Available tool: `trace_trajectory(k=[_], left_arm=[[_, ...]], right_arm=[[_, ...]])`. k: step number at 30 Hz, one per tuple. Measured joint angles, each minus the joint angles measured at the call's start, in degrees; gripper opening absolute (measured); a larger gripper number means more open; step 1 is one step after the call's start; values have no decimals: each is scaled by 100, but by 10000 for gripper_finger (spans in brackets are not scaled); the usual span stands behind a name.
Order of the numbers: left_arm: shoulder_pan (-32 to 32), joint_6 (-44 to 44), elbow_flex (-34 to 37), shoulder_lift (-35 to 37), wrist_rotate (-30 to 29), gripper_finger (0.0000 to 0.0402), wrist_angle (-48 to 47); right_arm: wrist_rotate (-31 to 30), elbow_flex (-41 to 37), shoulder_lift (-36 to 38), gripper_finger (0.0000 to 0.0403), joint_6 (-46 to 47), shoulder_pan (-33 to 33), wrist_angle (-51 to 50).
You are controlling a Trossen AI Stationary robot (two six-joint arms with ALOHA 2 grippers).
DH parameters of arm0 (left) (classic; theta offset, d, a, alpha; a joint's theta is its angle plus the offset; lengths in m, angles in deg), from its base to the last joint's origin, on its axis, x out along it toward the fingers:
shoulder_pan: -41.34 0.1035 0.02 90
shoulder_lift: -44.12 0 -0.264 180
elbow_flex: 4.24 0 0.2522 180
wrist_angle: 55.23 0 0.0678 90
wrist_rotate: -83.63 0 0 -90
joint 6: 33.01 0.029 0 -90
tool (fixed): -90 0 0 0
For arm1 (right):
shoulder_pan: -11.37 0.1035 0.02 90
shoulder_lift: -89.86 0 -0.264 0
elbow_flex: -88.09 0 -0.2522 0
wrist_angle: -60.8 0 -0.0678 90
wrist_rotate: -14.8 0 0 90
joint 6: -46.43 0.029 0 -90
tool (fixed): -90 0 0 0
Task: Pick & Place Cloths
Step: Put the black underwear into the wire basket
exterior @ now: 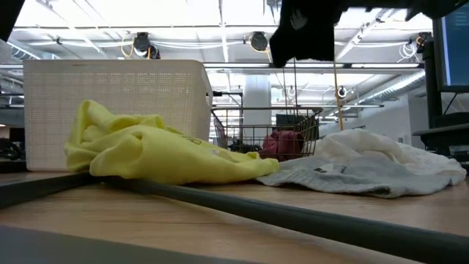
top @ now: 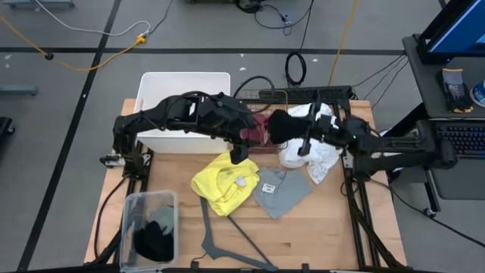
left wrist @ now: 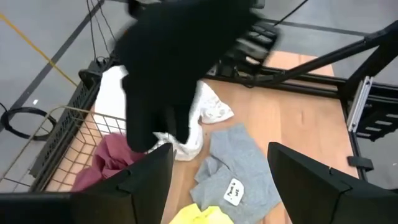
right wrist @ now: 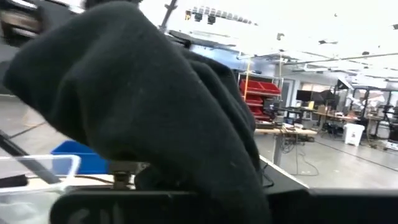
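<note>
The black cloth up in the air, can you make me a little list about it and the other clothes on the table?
black cloth: hanging above the wire basket, held up by the right tool
left tool: open, above the yellow cloth
maroon cloth: in the wire basket
grey cloth: flat on the table, touching the yellow one
white cloth: heaped on the table
hanger: on the table

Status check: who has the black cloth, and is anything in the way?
Right gripper shut on black cloth, held high above wire basket. Left gripper open, over yellow cloth. Left arm close alongside.
</note>
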Motion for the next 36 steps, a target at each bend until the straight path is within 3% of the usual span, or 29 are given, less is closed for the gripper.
trace_trajectory(k=[8, 14, 26, 33, 36], left_arm=[[-81, -297, 4, -26, -517, 267, 4], [-283, -398, 174, -20, -718, 267, 142], [-304, -699, 1439, 134, -592, 267, 1031], [-313, -909, 2700, 983, -670, 267, 1550], [-382, -888, 3463, 1559, -699, 267, 2209]], right_arm=[[1639, 291, -784, 10, 581, -1478, 112], [2230, 809, -1588, 10, 605, -1960, 114], [2575, 1147, -2704, 10, 945, -2416, 69], [2579, 1147, -3044, 10, 1073, -2521, 67], [2580, 1147, -3108, 10, 1073, -2526, 75]])
